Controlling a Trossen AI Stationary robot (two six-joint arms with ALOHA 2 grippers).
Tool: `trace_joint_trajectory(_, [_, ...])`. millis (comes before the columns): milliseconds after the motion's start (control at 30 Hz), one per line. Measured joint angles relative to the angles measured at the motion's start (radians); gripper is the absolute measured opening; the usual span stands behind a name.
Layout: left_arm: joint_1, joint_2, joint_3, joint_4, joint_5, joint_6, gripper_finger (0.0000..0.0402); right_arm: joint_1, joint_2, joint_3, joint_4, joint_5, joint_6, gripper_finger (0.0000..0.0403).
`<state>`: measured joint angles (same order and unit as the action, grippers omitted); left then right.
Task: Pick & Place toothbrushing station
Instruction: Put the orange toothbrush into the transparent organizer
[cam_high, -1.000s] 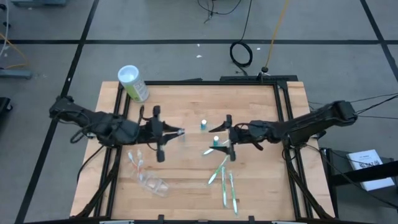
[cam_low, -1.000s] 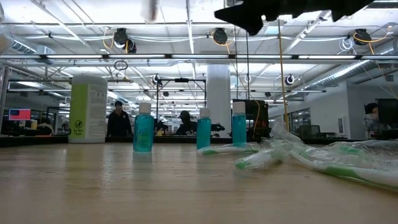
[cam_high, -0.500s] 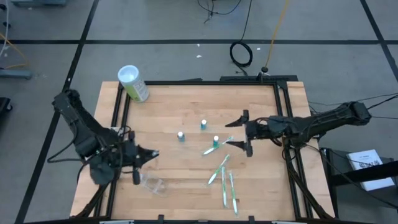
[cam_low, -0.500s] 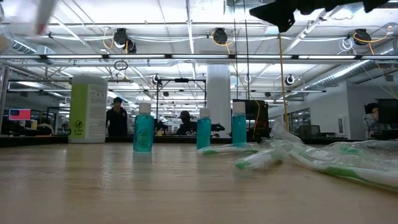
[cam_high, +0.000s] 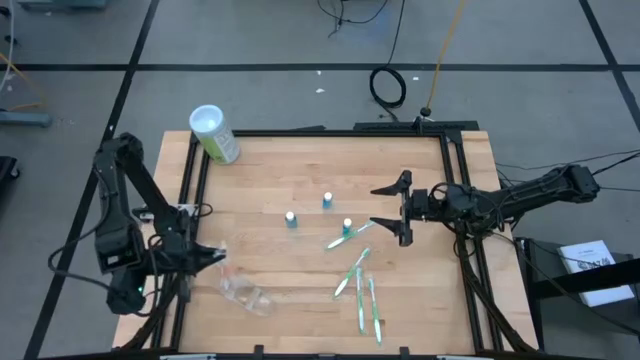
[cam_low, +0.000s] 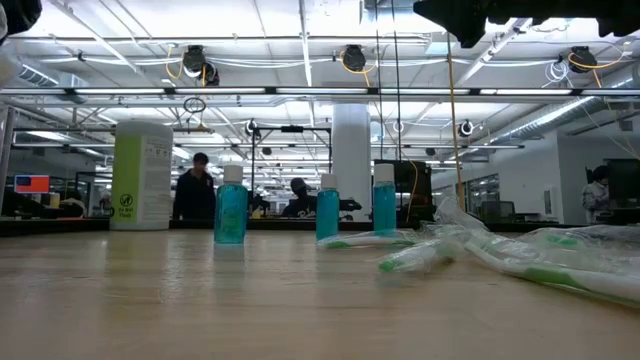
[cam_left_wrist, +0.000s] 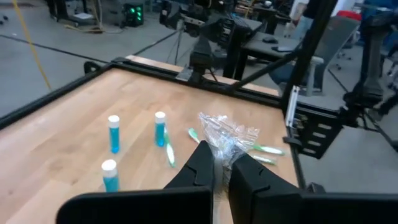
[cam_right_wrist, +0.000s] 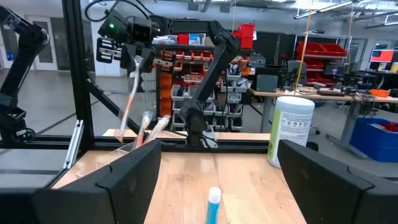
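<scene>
From above, your left end effector (cam_high: 212, 256) sits closed at lower left, over the worktop (cam_high: 300, 160) edge beside the holder (cam_high: 245, 293). Your right end effector (cam_high: 397, 208) hangs open at centre right, likely ready to reach the brushes (cam_high: 358, 285) below. Three tubes (cam_high: 324, 200) stand mid-frame.

Low view: tubes upright, brushes lying right.

Left wrist: closed fingers pinch something clear and crumpled, a plastic wrapper.

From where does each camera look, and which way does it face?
High: above, facing straight down on the table; shows left claw, right claw.
Low: tabletop height, level, facing three tubes; arm part at top.
Left wrist: over its shut fingers, across the table.
Right wrist: between its open fingers, toward canister and left claw holding a clear plastic wrapper.
Shared: high and low both show the tubes.
</scene>
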<state>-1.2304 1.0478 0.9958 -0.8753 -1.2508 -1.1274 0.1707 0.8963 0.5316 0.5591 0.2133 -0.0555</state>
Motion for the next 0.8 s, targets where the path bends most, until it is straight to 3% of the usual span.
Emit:
trace_joint_trajectory(367, [-0.069,0.123,0.0,-0.263,0.075,-0.348,0.0013,0.0,0.0,0.0,-0.005,0.0,-0.001,0.0318])
trace_joint_trajectory(600, [-0.068,0.195,0.0,-0.289,0.095,-0.42,0.0008,0.0,0.0,0.0,-0.01,0.0,-0.009,0.0318])
trace_joint_trajectory(800, [-0.068,0.165,0.007,-0.308,0.078,-0.42,0.0006,0.0,0.0,0.0,-0.01,-0.001,-0.009,0.0318])
